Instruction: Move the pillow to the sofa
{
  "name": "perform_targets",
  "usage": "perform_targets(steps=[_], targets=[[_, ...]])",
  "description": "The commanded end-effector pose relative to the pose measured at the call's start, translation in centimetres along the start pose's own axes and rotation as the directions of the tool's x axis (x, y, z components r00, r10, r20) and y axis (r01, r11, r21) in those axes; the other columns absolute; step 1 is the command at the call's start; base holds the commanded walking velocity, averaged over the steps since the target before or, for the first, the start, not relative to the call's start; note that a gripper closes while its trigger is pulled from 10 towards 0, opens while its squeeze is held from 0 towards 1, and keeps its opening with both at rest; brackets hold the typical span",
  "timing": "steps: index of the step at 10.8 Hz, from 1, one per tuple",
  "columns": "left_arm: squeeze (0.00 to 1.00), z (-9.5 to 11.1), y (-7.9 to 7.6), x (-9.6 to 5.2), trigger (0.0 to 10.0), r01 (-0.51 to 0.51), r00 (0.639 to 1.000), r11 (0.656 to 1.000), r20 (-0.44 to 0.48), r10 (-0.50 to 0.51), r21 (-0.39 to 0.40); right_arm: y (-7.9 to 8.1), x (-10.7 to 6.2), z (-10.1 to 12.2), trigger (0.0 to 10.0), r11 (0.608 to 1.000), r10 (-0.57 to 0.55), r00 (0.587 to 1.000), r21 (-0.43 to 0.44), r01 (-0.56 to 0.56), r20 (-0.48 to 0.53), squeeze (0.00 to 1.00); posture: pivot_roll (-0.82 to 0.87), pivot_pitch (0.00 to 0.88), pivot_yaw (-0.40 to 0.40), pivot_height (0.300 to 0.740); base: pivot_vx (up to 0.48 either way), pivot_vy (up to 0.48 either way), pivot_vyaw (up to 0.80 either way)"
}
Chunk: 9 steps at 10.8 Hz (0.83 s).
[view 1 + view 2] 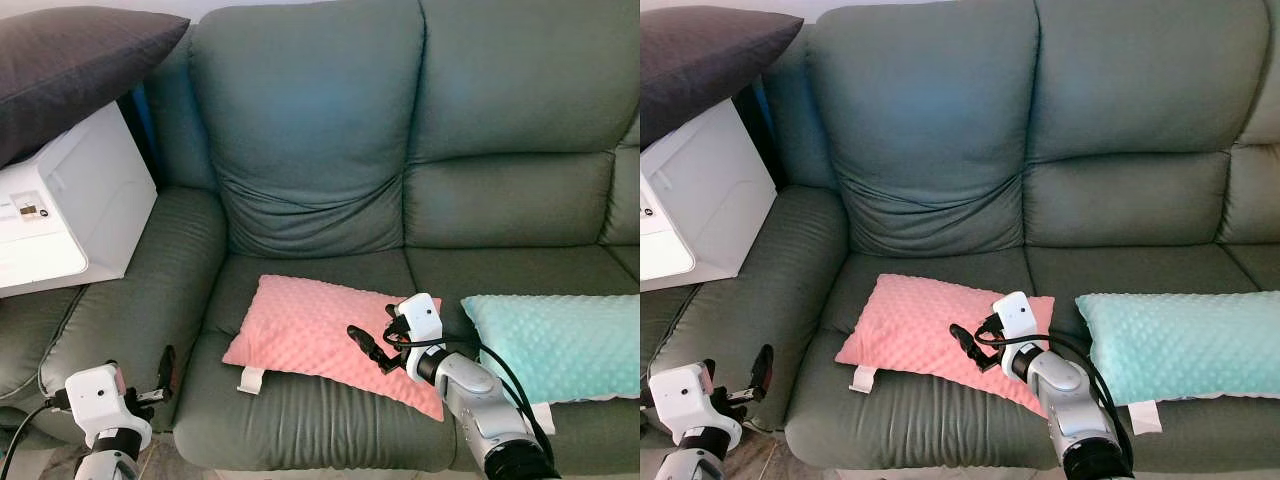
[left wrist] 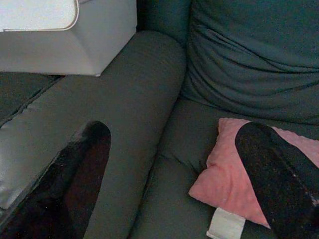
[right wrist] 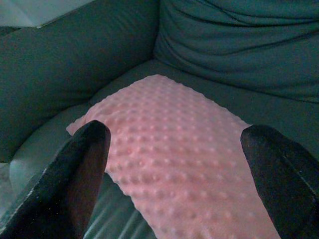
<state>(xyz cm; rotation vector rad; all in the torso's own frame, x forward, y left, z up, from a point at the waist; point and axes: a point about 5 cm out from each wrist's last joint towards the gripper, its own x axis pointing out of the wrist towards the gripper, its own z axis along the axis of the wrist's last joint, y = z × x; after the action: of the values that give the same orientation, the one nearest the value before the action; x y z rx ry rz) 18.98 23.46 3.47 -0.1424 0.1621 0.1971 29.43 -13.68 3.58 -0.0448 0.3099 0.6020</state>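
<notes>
A pink dotted pillow (image 1: pixel 300 330) lies flat on the left seat of the grey-green sofa (image 1: pixel 310 150), with a white tag at its front corner. My right gripper (image 1: pixel 374 342) hovers just over the pillow's right part, open, with nothing between its fingers. In the right wrist view the pink pillow (image 3: pixel 174 149) lies spread below the two black fingers (image 3: pixel 79 169). My left gripper (image 1: pixel 163 376) hangs low beside the sofa's left armrest (image 1: pixel 140 290), open and empty. In the left wrist view, the pink pillow's corner (image 2: pixel 224 184) lies beyond the armrest.
A teal dotted pillow (image 1: pixel 560 345) lies on the right seat, close to my right arm. A white box-like appliance (image 1: pixel 70 200) stands to the left of the sofa with a dark grey pillow (image 1: pixel 70 60) on top. The middle seat crease is partly covered by the pink pillow.
</notes>
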Motion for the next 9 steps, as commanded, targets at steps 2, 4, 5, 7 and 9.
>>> perform_targets(steps=[2,4,5,7,9], targets=[[1.0,0.2,0.2,-0.1,10.0,0.003,1.0,1.0,-0.001,-0.003,0.015,0.3,0.1,0.2,10.0,1.0,0.017,1.0,-0.003,-0.017,0.003,1.0,-0.15,0.058,0.096,0.74,0.0,0.0,0.0],[1.0,0.2,0.2,-0.1,10.0,0.003,1.0,1.0,-0.001,-0.003,0.015,0.3,0.1,0.2,10.0,1.0,0.017,1.0,-0.003,-0.017,0.003,1.0,-0.15,0.058,0.096,0.74,0.0,0.0,0.0],[1.0,0.4,-1.0,1.4,10.0,0.014,0.999,1.0,-0.036,-0.013,0.026,-0.5,-2.6,-7.2,10.0,0.973,-0.05,0.947,0.197,0.118,-0.317,1.0,-0.17,0.09,0.11,0.74,0.0,0.0,0.0],[1.0,0.3,-1.5,2.0,10.0,0.023,0.998,0.999,-0.056,-0.021,0.036,-0.3,-2.6,-7.7,10.0,0.975,-0.034,0.946,0.196,0.102,-0.323,0.56,-0.17,0.091,0.111,0.74,0.0,0.0,0.0],[1.0,0.2,-1.8,2.1,10.0,0.025,0.997,0.999,-0.07,-0.022,0.04,0.5,-1.4,-6.7,10.0,0.986,0.002,0.958,0.16,0.046,-0.288,0.32,-0.17,0.092,0.112,0.74,0.0,0.0,0.0]])
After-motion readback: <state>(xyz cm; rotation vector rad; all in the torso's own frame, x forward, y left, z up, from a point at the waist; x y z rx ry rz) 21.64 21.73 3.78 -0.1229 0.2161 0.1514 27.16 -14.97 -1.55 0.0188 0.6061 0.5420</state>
